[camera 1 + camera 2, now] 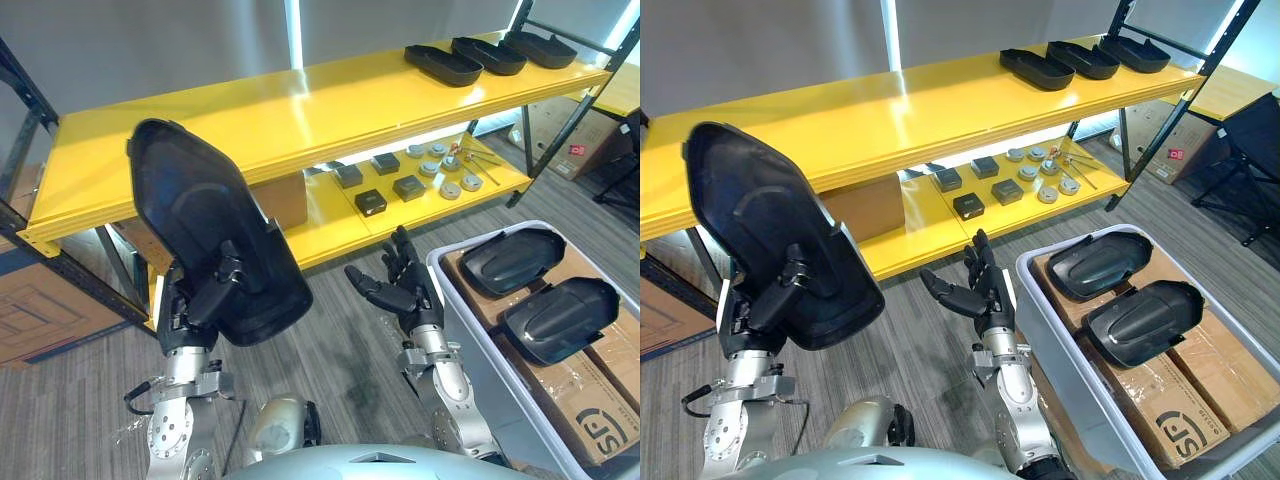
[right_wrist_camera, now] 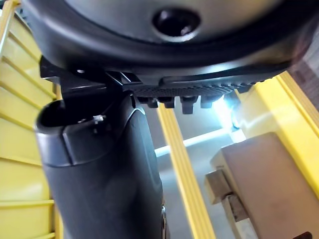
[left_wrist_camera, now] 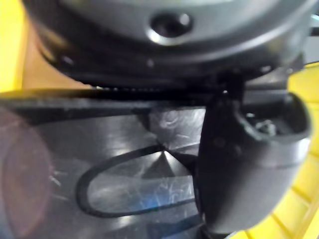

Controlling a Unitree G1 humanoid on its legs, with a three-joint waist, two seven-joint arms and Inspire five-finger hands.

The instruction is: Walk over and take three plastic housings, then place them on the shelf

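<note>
The left hand (image 1: 185, 320) holds a black plastic housing (image 1: 190, 210) upright in front of the yellow shelf (image 1: 300, 110), its fingers and thumb clamped on the lower end. The right hand (image 1: 410, 295) hangs empty beside a grey bin (image 1: 1065, 355), its fingers spread apart. Three housings (image 1: 445, 63) lie in a row at the right end of the top shelf, and two housings (image 1: 512, 258) rest in the bin.

Cardboard carton (image 1: 1215, 385) inside grey bin (image 1: 1060, 350): dark printed logo mark at near corner. Cardboard box (image 1: 556, 128) on floor past shelf post: small red label, too small to read.
</note>
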